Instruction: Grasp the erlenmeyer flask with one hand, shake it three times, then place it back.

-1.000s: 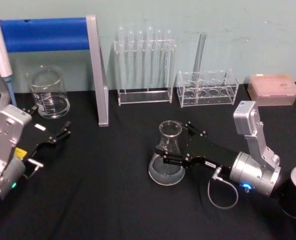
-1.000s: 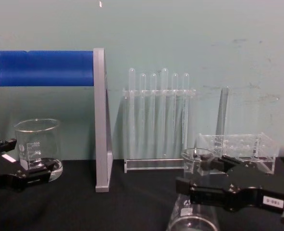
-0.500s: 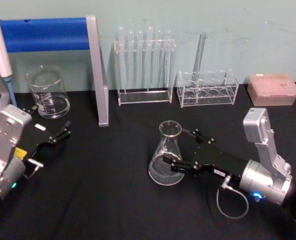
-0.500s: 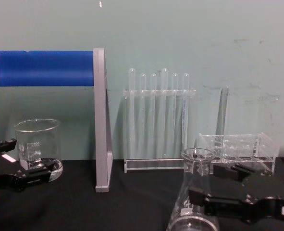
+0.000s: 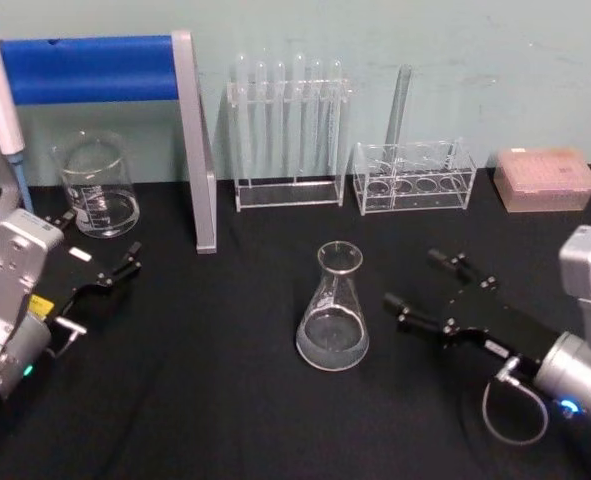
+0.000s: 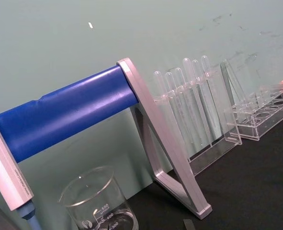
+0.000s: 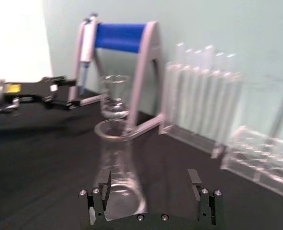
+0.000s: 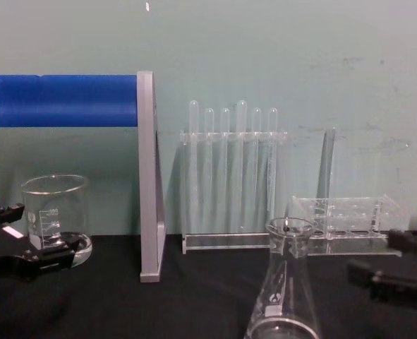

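The erlenmeyer flask (image 5: 333, 312) stands upright on the black table near its middle, free of any grip; it also shows as the flask (image 8: 282, 296) and, close up, the flask (image 7: 116, 165). My right gripper (image 5: 413, 278) is open a short way to the flask's right, fingers pointing at it with a clear gap between. The same right gripper (image 8: 371, 254) comes in from the right edge, and its two fingers stand apart with the flask just beyond the left one. My left gripper (image 5: 100, 240) rests open at the far left, near the beaker.
A glass beaker (image 5: 97, 185) stands at the back left under a blue-barred grey stand (image 5: 195, 140) with a pipette (image 5: 0, 100). A tall test tube rack (image 5: 287, 130), a low clear rack (image 5: 413, 175) and a pink box (image 5: 543, 178) line the back wall.
My right gripper has let go of the flask and drawn back to the right, fingers open. The flask stays standing where it was. The left arm has not moved.
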Action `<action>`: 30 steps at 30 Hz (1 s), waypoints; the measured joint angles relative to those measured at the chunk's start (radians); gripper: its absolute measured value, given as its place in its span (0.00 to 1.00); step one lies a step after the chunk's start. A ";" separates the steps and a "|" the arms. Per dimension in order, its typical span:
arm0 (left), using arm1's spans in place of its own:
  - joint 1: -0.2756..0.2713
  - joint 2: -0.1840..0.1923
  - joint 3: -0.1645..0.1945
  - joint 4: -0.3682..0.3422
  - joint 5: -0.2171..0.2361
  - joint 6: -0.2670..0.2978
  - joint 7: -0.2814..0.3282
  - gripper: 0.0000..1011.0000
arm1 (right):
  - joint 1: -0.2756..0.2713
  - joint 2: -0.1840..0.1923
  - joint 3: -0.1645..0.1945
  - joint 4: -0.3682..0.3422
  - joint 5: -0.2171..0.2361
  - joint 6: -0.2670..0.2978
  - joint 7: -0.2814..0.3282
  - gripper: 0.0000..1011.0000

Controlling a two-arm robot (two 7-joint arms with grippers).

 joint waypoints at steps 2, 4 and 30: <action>0.000 0.000 0.000 0.000 0.000 0.000 0.000 0.99 | -0.016 -0.005 0.025 -0.007 -0.008 -0.018 -0.031 0.99; 0.000 0.000 0.000 0.000 0.000 0.000 0.000 0.99 | -0.024 -0.016 0.046 -0.007 -0.026 -0.031 -0.069 0.99; 0.000 0.000 0.000 0.000 0.000 0.000 0.000 0.99 | 0.230 -0.255 0.046 0.367 -0.188 -0.002 -0.223 0.99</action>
